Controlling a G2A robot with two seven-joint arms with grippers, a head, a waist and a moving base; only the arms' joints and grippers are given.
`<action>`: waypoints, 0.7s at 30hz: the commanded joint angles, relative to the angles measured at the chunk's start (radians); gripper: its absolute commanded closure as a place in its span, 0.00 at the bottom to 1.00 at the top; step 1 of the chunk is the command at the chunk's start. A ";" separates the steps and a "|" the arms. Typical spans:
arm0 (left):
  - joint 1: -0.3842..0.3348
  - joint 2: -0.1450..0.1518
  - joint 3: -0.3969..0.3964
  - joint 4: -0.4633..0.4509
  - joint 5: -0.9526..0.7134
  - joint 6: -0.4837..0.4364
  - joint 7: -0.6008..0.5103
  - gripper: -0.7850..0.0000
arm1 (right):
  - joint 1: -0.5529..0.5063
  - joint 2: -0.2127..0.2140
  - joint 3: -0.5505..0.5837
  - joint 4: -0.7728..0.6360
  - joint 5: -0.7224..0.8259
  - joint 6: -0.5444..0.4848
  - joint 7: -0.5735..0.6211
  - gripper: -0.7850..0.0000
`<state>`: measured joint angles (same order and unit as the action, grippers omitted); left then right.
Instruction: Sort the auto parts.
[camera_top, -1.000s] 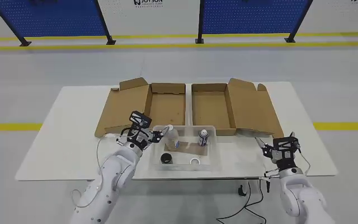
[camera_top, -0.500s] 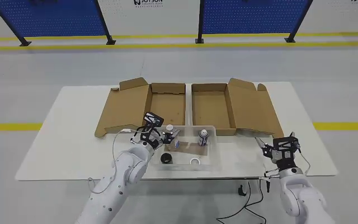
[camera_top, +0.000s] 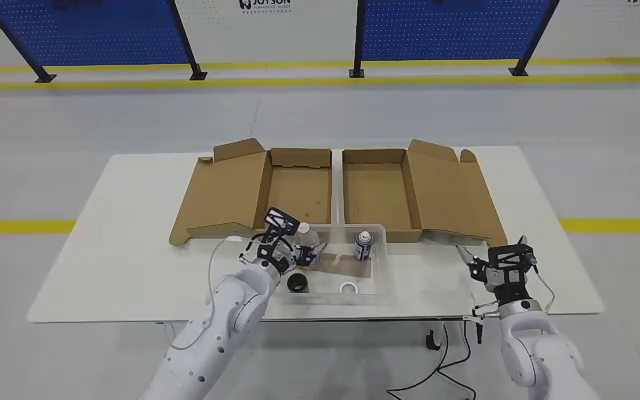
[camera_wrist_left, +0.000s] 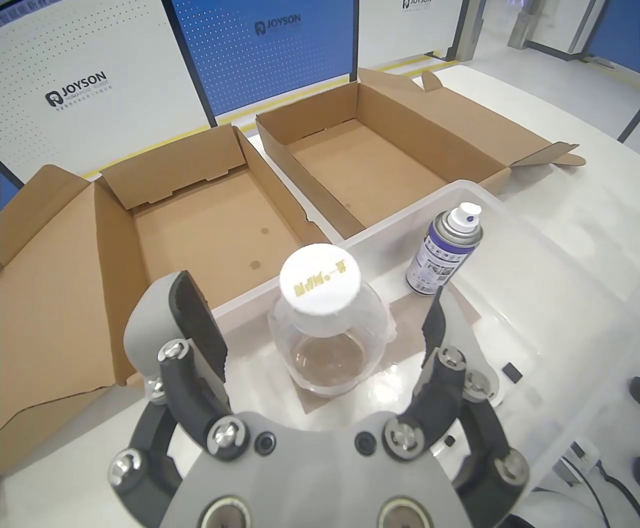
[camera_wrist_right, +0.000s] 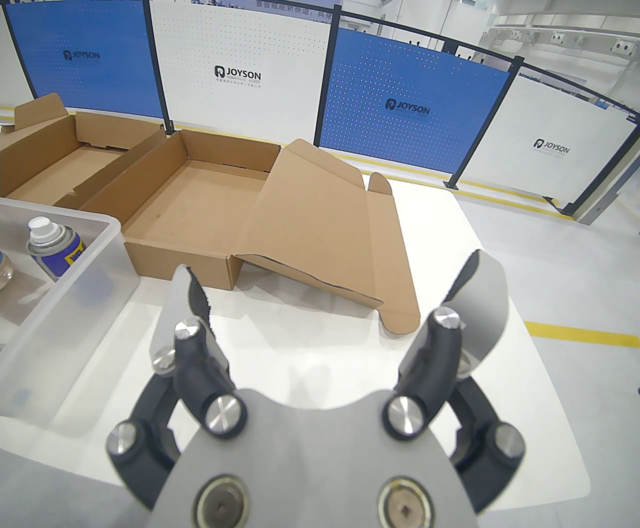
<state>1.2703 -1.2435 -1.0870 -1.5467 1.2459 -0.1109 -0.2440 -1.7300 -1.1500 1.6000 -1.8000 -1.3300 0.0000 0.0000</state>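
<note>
A clear plastic bin (camera_top: 372, 292) at the table's front holds a clear bottle with a white cap (camera_wrist_left: 320, 285), a blue spray can (camera_wrist_left: 446, 247), a black ring (camera_top: 297, 284) and a white ring (camera_top: 348, 290). My left gripper (camera_wrist_left: 315, 320) is open over the bin's left end, one finger on each side of the bottle (camera_top: 308, 243), not touching it. My right gripper (camera_wrist_right: 332, 295) is open and empty above the bare table at the front right (camera_top: 497, 264), well clear of the bin (camera_wrist_right: 60, 280).
Two open cardboard boxes lie behind the bin: the left box (camera_top: 300, 188) and the right box (camera_top: 375, 192), both empty, with lids folded outward. A brown card lies on the bin's floor under the bottle (camera_wrist_left: 350, 365). White table (camera_top: 130, 230) is bare on both sides.
My left gripper has moved right from beside the bin to over its left end, and now straddles the bottle. The right arm has kept still.
</note>
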 joint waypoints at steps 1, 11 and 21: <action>0.001 -0.001 0.004 0.003 0.001 0.000 0.000 0.00 | 0.000 0.000 0.000 0.000 0.000 0.000 0.000 0.00; -0.014 -0.013 0.033 0.048 -0.016 -0.008 -0.003 0.00 | 0.000 0.000 0.000 0.000 0.000 0.000 0.000 0.00; -0.039 -0.022 0.046 0.095 -0.013 -0.011 -0.015 0.00 | 0.000 0.000 0.000 0.000 0.000 0.000 0.000 0.00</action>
<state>1.2336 -1.2647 -1.0424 -1.4564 1.2315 -0.1232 -0.2586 -1.7300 -1.1500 1.6000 -1.8000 -1.3300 0.0000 0.0000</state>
